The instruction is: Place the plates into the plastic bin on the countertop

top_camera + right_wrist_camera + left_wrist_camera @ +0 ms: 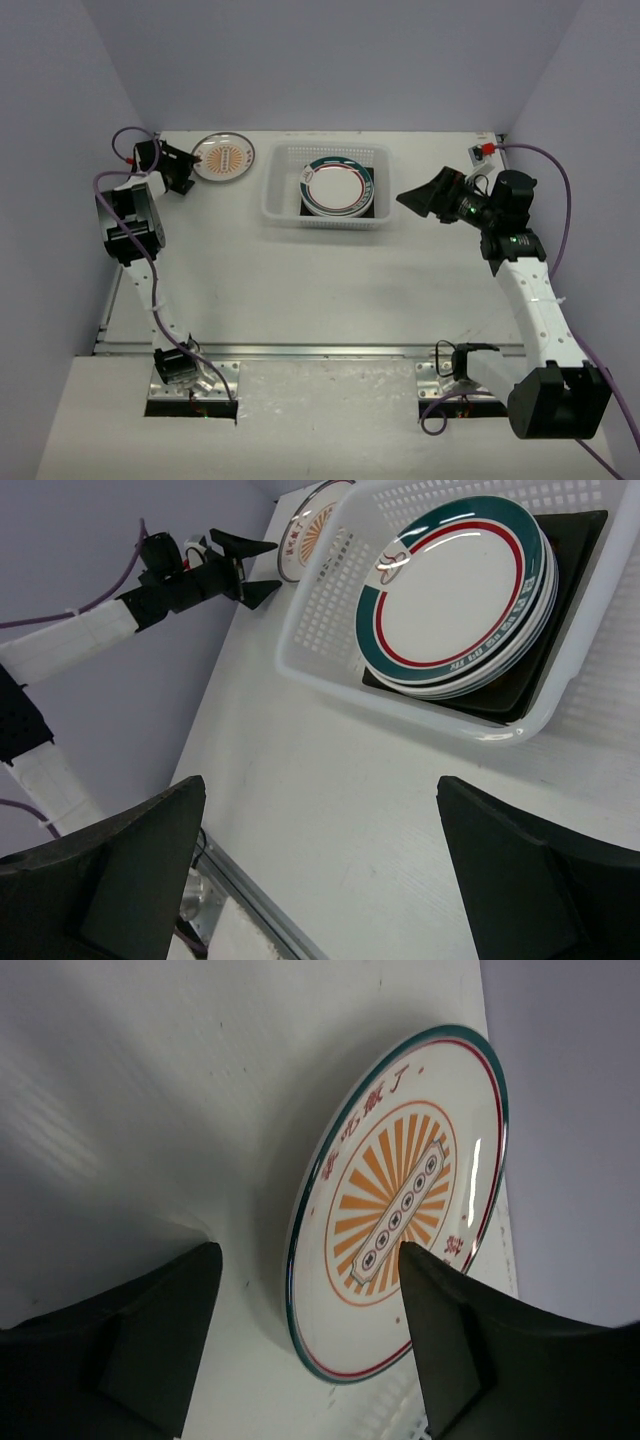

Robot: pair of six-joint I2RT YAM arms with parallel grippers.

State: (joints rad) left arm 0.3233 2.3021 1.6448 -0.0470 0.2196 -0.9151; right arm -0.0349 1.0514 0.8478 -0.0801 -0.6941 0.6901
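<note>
Looking from above: left gripper (190, 163) at the left edge of an orange-sunburst plate (222, 158) lying on the countertop (300, 280), just left of the plastic bin (270, 195); stacked plates (338, 187) inside that bin; right gripper (415, 197) spread, off to the bin's right. From the left wrist: fingers (450, 1340) parted astride the plate's rim, not clamped on it. From the right wrist: spread wide, gripping nothing, plastic bin and stacked plates ahead.

White links (540, 320), black joints (130, 215), purple cables (569, 190); green lights (512, 240), perhaps.

Soft, even light; a glare streak on the orange plate (398, 1203), jaws blurred.
</note>
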